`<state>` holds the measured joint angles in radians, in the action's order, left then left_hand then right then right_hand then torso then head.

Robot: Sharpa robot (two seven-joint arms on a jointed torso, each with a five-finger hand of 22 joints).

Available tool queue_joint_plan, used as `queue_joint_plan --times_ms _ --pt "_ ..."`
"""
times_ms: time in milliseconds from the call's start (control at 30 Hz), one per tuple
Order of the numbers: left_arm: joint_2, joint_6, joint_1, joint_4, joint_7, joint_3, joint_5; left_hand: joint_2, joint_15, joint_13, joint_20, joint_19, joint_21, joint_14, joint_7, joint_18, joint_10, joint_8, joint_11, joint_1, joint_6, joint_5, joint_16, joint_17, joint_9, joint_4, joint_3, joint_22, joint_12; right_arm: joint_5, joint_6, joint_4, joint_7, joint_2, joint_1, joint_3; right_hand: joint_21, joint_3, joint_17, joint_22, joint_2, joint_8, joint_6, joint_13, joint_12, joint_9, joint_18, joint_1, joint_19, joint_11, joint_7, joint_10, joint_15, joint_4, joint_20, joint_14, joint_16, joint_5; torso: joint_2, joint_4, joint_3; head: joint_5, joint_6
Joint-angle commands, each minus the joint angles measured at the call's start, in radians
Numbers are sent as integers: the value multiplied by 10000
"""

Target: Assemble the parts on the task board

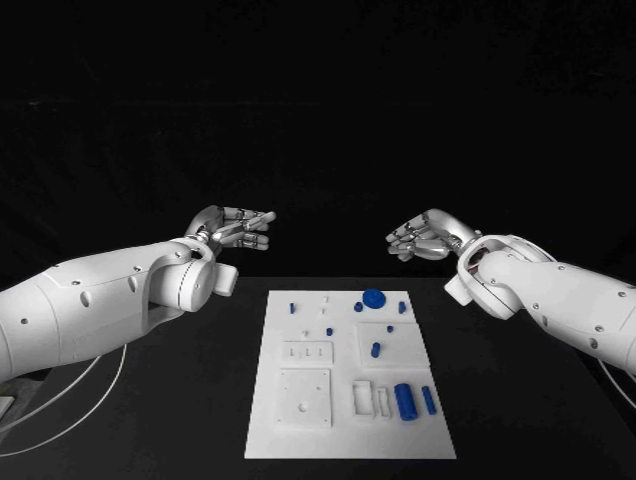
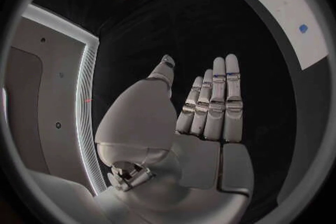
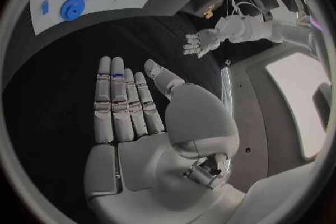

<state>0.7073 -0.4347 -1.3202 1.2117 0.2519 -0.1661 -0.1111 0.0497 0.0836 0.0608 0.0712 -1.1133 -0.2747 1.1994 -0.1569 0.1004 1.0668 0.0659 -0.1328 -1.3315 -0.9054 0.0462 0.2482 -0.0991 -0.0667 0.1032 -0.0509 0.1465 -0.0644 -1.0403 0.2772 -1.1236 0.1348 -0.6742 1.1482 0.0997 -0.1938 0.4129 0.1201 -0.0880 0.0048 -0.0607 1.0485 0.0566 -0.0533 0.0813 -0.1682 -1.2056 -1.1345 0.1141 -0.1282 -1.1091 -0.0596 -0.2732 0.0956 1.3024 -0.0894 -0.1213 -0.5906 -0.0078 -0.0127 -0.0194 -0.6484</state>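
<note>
Hovering: left hand [image 1: 236, 227] and right hand [image 1: 426, 237] empty, fingers apart, above the board's far end | task board [image 1: 301, 420] lower centre on worktop [image 1: 188, 400], long axis running away | round blue part [image 1: 374, 297] nearer right hand.

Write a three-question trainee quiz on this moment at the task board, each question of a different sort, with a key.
1. True or false: the left hand holds a blue part.
2. Multiple choice: the large round blue part lies at which place on the task board? A) near the far edge, on the right arm's side. B) at the near edge, on the left arm's side. C) off the board, on the black table.
3. Fill in: the right hand hangs above the table beyond the board's ____ edge.

Key: 1 false, it holds nothing and its fingers are straight. 2 A. 3 far.
</note>
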Motion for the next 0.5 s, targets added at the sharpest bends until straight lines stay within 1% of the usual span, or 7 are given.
queue_joint_plan --times_ms 33,67,133,200,300,433,500 --pt "250 1007 -30 439 311 22 -457 -71 -140 -9 -176 -380 -405 453 19 -89 -77 -23 56 -116 16 47 464 -212 7 -247 92 222 20 -3180 -240 -181 -787 59 -39 3 -738 -37 899 -286 -500 -31 592 32 -44 36 -69 -64 -1975 -271 156 -611 576 2 -553 2094 -450 -125 -281 61 -51 44 88" --pt "339 1119 -34 568 322 25 -517 -108 -192 -11 -250 -467 -591 526 23 -111 -51 -23 79 -120 -13 50 657 -314 6 -333 136 335 25 -3516 -213 -231 -892 72 -58 4 -838 -37 1212 -355 -552 -24 616 30 -39 29 -117 -99 -2086 -288 160 -660 602 -3 -568 2089 -732 -127 -327 75 -53 59 109" --pt "484 1336 -40 781 330 29 -647 -234 -279 -30 -427 -508 -1214 488 12 -184 11 -38 102 -77 -86 111 1270 -769 11 -570 298 754 67 -4047 12 -300 -1009 98 -103 4 -1089 -36 1687 -520 -611 -42 722 46 -52 38 -178 -156 -2329 -375 175 -935 683 -13 -631 2102 -1255 -66 -405 100 -69 105 244" --pt "628 1527 -45 989 333 33 -801 -426 -297 -68 -418 51 -2165 74 20 -131 41 8 57 -47 -69 67 2138 -1439 -6 -829 428 1486 136 -4495 218 -348 -1107 135 -161 5 -1542 69 2423 -840 -759 -72 1050 61 -96 124 -167 -305 -2592 -527 212 -1405 817 -106 -837 2062 -2365 -252 -503 133 -94 179 299" --pt "852 1700 -51 1354 333 38 -970 -367 -296 1 -384 422 -2631 16 -7 -72 50 -23 86 -90 40 46 2370 -1570 6 -928 437 1856 -6 -5167 406 -423 -1310 191 -240 6 -2390 471 3413 -1609 -891 -39 1004 50 -42 166 -58 -173 -2333 -478 208 -1315 821 -8 -981 1949 -3224 -195 -684 136 -144 192 355" --pt "1022 1812 -54 1783 310 43 -806 -344 -317 -7 -405 501 -3088 30 11 -11 14 -27 90 -62 98 47 2521 -1622 10 -925 417 2172 17 -5922 540 -547 -1570 209 -315 7 -3371 853 4391 -2499 -1074 -22 902 46 -38 175 -163 -152 -2241 -450 244 -1239 839 -14 -1013 1957 -4290 132 -860 192 -206 329 386" --pt "1112 1832 -54 2027 304 48 -725 -316 -313 0 -392 584 -3320 -13 -2 28 -18 -27 73 -43 125 39 2616 -1659 10 -935 407 2340 -3 -6282 611 -611 -1694 223 -368 6 -3776 1051 4811 -2905 -1159 -27 866 51 -57 182 -45 -86 -2169 -476 216 -1172 776 23 -1100 1912 -4793 284 -960 205 -251 333 397"
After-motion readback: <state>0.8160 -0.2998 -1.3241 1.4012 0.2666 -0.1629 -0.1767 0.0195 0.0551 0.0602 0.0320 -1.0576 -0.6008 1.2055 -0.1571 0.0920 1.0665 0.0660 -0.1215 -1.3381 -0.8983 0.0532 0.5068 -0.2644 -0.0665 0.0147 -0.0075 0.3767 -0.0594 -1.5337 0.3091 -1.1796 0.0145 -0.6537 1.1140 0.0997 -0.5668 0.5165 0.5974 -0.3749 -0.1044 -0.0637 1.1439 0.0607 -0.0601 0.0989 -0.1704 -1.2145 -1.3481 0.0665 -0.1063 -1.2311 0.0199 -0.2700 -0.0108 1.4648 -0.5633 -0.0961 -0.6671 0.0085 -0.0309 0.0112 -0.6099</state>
